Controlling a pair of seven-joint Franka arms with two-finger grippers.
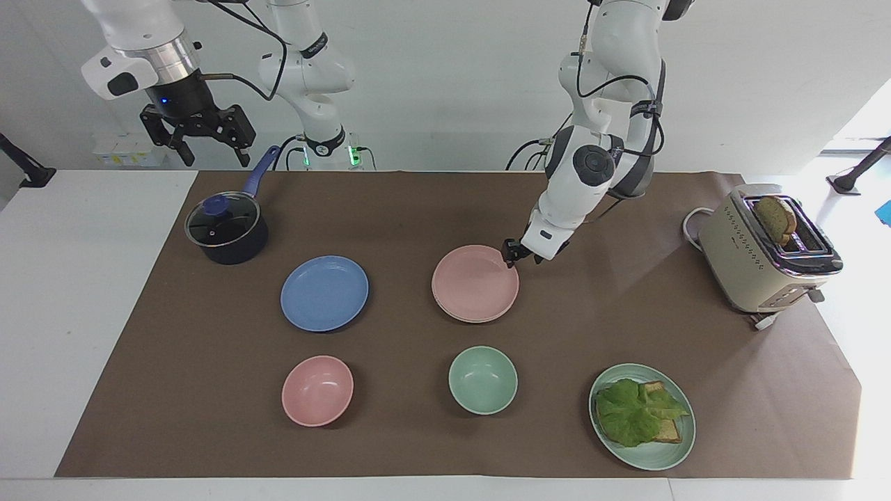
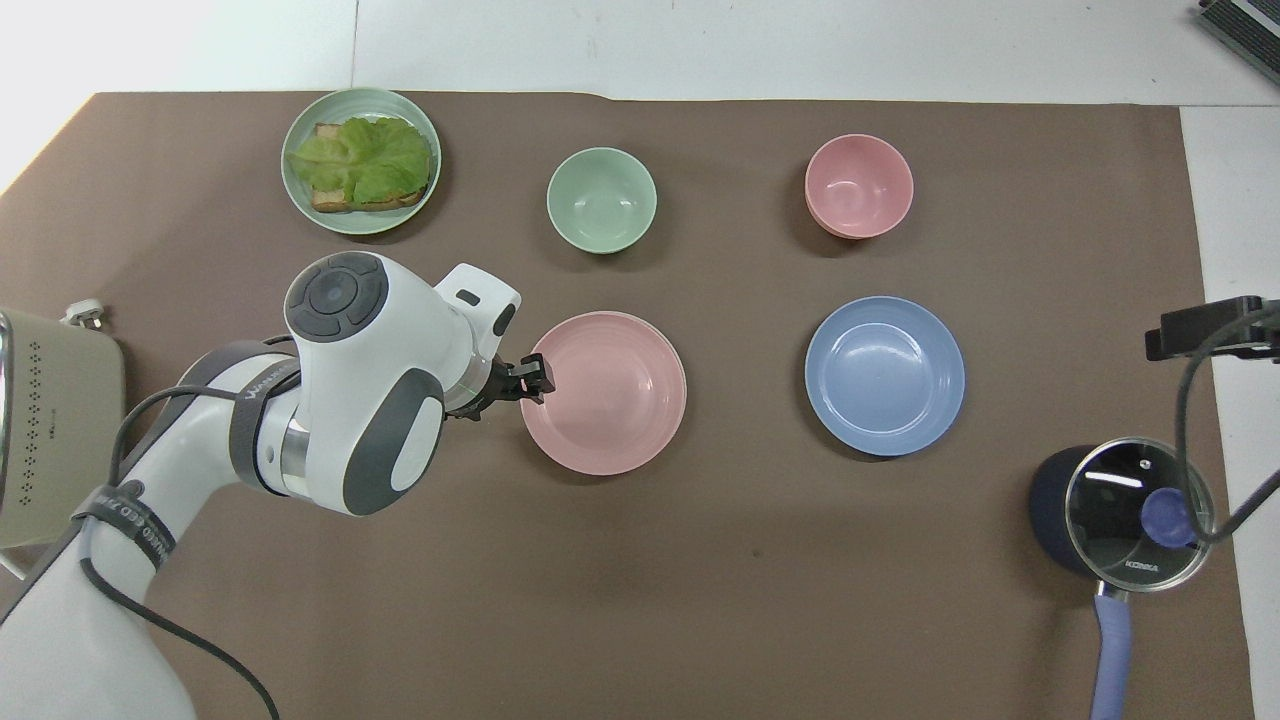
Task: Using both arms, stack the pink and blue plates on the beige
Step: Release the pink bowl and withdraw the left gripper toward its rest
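The pink plate [image 1: 475,282] [image 2: 605,392] lies flat on the beige plate [image 1: 476,321], which shows only as a thin rim beneath it. My left gripper [image 1: 511,252] [image 2: 535,377] hovers at the pink plate's rim on the left arm's side, fingers open, with the plate no longer hanging from them. The blue plate [image 1: 324,293] [image 2: 885,376] rests alone on the brown mat, toward the right arm's end. My right gripper [image 1: 196,139] waits open in the air over the table edge by the saucepan.
A dark saucepan [image 1: 226,229] with a glass lid stands near the right arm. A pink bowl [image 1: 317,390], a green bowl [image 1: 482,380] and a green plate with lettuce toast [image 1: 642,415] line the edge farthest from the robots. A toaster [image 1: 766,250] holds bread.
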